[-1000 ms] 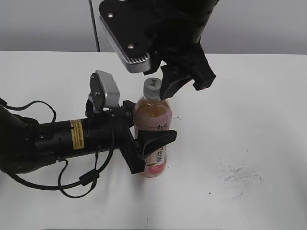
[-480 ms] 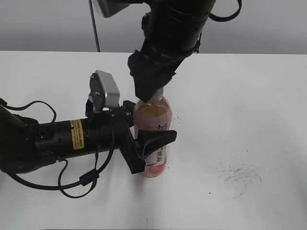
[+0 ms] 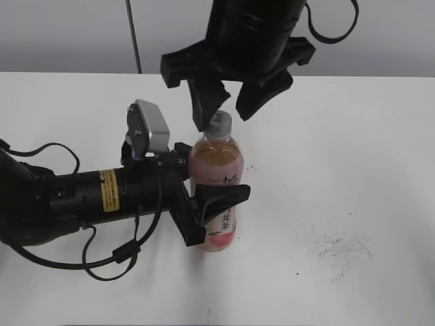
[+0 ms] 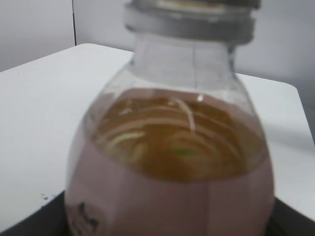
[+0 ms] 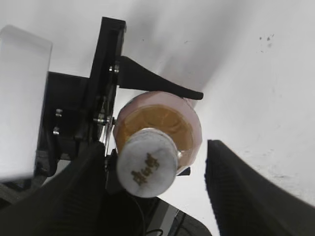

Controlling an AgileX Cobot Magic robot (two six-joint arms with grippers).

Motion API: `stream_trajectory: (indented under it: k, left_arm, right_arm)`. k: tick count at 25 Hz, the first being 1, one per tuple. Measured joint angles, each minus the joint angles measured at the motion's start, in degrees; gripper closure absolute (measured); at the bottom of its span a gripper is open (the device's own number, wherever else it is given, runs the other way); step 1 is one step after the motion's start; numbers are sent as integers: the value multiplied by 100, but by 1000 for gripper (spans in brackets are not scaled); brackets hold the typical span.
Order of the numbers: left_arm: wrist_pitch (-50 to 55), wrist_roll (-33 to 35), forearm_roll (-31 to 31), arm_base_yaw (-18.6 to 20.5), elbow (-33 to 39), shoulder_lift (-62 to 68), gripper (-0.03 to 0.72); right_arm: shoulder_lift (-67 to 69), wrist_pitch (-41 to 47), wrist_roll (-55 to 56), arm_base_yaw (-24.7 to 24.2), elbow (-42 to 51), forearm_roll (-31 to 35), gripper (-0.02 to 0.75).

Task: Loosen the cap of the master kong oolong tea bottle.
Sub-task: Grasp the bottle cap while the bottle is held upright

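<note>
The master kong oolong tea bottle (image 3: 216, 183) stands upright on the white table, amber tea inside, pink label below. It fills the left wrist view (image 4: 167, 162) and shows from above in the right wrist view (image 5: 162, 120). My left gripper (image 3: 204, 204) is shut on the bottle's body from the left. The white-grey cap (image 3: 219, 123) sits on the neck; its dark print shows in the right wrist view (image 5: 146, 161). My right gripper (image 3: 228, 109) hangs open just above the cap, its fingers (image 5: 152, 191) on either side and not touching it.
The white table (image 3: 353, 156) has dark scuff marks (image 3: 340, 248) at the right front. A thin dark pole (image 3: 133, 34) stands at the back left. The left arm's body and cables (image 3: 68, 204) lie across the left of the table.
My right gripper turned about the cap, was closed down over it a few seconds ago, and now has opened and lifted slightly, showing the cap again. The left gripper and bottle have not moved.
</note>
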Motion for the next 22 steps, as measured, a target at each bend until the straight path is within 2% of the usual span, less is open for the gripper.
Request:
stream_trajectory:
  k: [5, 12, 15, 19, 22]
  left_arm:
    - [0, -6, -2, 0, 0, 0, 261]
    - [0, -6, -2, 0, 0, 0, 261]
    - [0, -6, -2, 0, 0, 0, 261]
    - [0, -6, -2, 0, 0, 0, 261]
    - [0, -6, -2, 0, 0, 0, 261]
  right_arm:
    - [0, 0, 550, 0, 0, -78, 356]
    - [0, -5, 630, 0, 0, -22, 401]
    - [0, -10, 402, 0, 0, 14, 468]
    - [0, -10, -147, 0, 0, 35, 468]
    - [0, -15, -979, 0, 0, 39, 468]
